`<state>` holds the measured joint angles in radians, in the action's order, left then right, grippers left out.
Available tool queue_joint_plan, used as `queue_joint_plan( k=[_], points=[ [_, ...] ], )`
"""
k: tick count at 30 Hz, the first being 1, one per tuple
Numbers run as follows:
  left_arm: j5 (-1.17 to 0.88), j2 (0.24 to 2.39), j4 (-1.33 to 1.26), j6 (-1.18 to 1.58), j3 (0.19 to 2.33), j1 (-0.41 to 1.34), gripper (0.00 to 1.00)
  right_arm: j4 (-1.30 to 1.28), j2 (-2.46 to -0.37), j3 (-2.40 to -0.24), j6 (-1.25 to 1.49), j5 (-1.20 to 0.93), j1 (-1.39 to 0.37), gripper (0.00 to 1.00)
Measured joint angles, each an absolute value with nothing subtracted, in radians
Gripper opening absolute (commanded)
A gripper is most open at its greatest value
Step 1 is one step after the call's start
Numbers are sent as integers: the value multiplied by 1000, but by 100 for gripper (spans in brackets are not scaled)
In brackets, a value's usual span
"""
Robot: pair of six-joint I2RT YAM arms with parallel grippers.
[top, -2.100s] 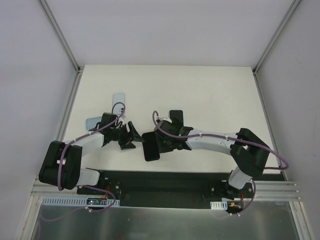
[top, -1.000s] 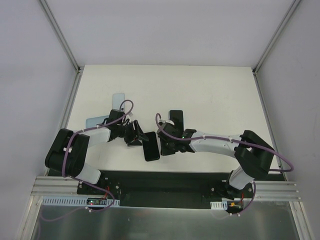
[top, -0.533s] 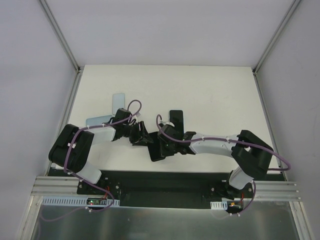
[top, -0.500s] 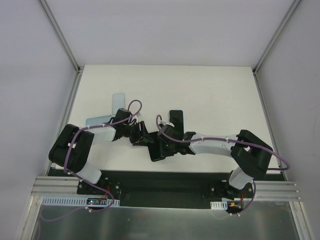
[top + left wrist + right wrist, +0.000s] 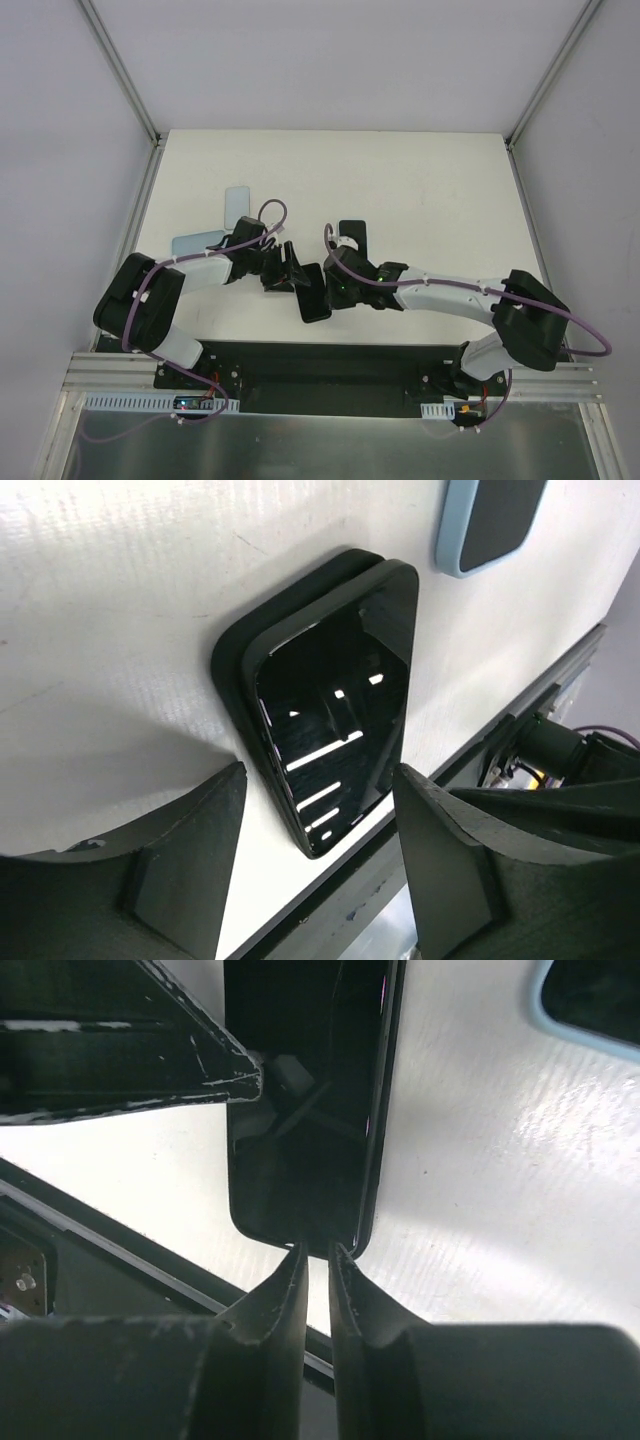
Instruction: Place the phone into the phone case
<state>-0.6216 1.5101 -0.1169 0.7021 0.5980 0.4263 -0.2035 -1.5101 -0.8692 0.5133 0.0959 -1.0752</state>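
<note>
The black phone point(image 5: 330, 710) lies skewed on the black phone case point(image 5: 232, 650), whose rim sticks out on one side. In the top view the pair point(image 5: 314, 304) sits near the table's front edge, between the two grippers. My left gripper point(image 5: 290, 277) is open and just left of the phone, and one of its fingers point(image 5: 130, 1030) reaches over the phone's point(image 5: 300, 1090) corner. In its own view the left gripper point(image 5: 318, 772) is empty. My right gripper point(image 5: 318, 1250) is shut with its tips against the phone's near short edge, and it also shows in the top view point(image 5: 330, 288).
Another black case or phone point(image 5: 352, 234) lies just behind the right gripper. Two light-blue cases point(image 5: 237, 203) point(image 5: 196, 243) lie at the left. The black front rail point(image 5: 330, 365) runs close to the phone.
My left gripper has moved right, up to the phone. My right arm has stretched out, its elbow swinging right and nearer. The phone and case have shifted slightly right.
</note>
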Motion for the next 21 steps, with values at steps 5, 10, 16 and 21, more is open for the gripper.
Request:
queue_joint_plan(
  k=[5,10,16,21],
  points=[
    [-585,1502,-68,683,608,426,54,-217,-1447,-869,485,114,-1042,34],
    [-561,1502,-12,664,644,426,55,-199,-1441,-840,451,68,-963,44],
    [-541,1507,4,664,666,426,51,-119,-1493,-826,416,-50,-920,50],
    [-532,1534,16,666,670,426,50,-62,-1599,-826,378,-120,-908,54]
  ],
)
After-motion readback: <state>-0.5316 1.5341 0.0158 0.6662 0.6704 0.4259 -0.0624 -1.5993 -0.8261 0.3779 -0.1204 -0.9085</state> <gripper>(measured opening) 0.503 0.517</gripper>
